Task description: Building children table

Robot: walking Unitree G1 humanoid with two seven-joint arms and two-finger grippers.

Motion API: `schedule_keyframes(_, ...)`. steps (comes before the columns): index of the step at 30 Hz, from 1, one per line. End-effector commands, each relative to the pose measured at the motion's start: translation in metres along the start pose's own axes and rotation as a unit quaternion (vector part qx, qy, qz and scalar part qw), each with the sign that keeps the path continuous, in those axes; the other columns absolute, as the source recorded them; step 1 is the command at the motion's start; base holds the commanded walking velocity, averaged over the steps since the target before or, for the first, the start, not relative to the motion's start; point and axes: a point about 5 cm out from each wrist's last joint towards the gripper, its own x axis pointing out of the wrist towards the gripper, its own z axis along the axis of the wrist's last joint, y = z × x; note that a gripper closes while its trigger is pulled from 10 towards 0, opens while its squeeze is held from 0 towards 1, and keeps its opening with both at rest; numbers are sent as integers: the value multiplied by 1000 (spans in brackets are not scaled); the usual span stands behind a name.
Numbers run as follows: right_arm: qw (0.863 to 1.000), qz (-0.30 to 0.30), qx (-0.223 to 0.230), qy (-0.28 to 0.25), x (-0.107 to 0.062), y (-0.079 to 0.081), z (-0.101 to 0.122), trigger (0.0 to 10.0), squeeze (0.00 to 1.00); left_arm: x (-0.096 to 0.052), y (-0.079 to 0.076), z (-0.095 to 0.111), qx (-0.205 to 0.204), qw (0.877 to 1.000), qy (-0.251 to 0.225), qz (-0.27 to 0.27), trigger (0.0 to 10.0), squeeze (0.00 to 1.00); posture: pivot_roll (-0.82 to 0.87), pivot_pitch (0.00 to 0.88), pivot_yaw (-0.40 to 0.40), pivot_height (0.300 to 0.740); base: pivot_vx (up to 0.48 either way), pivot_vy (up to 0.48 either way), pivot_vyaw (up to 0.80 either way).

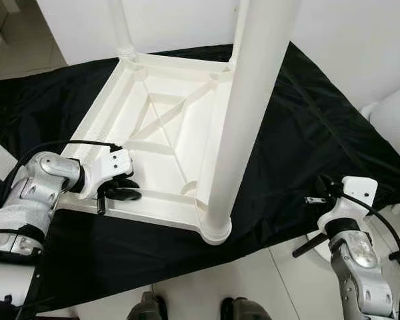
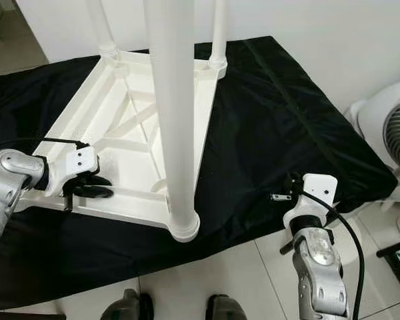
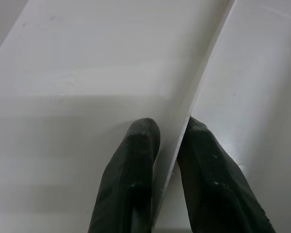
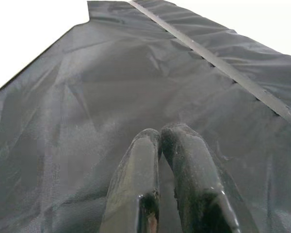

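Observation:
A white children's table (image 1: 161, 137) lies upside down on a black cloth (image 1: 307, 133). Three white legs stand up from it: a thick near one (image 1: 253, 100) at the front right corner and two at the back (image 2: 100, 27) (image 2: 219, 30). My left gripper (image 1: 120, 193) is at the table's front left, shut on the thin upright rim (image 3: 203, 82), one finger on each side of it. My right gripper (image 4: 160, 133) is shut on nothing and hovers low over the cloth, off the table's right side near the cloth's front edge.
A white fan (image 2: 393, 127) stands on the floor at the far right. The cloth's front edge meets pale floor tiles (image 1: 273, 273), where my feet (image 1: 147, 310) are. A white wall (image 1: 347, 33) runs behind the table.

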Motion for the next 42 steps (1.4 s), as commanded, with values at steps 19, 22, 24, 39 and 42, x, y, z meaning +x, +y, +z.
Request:
schedule_keyframes(19,1000,10,-5,18,0,0,-6,10000,0,-32,-13,1,-52,996,-61,25,0,0,37,116,24,740,0,0,0)
schedule_keyframes(22,1000,11,-4,20,0,1,-7,10000,0,-32,-9,1,-51,996,-57,49,0,0,39,113,23,740,0,0,0)
schedule_keyframes(24,1000,13,-4,18,2,3,-7,10000,0,-28,-8,0,-37,996,-42,68,0,0,40,112,23,740,0,0,0)
schedule_keyframes(39,1000,15,-6,16,3,5,-7,10000,0,0,-7,36,-16,990,-132,50,10000,1000,36,100,22,740,0,0,0)
schedule_keyframes(42,1000,17,-9,13,4,5,-6,10000,0,-3,-3,38,-9,988,-143,51,10000,1000,34,94,18,740,0,0,0)
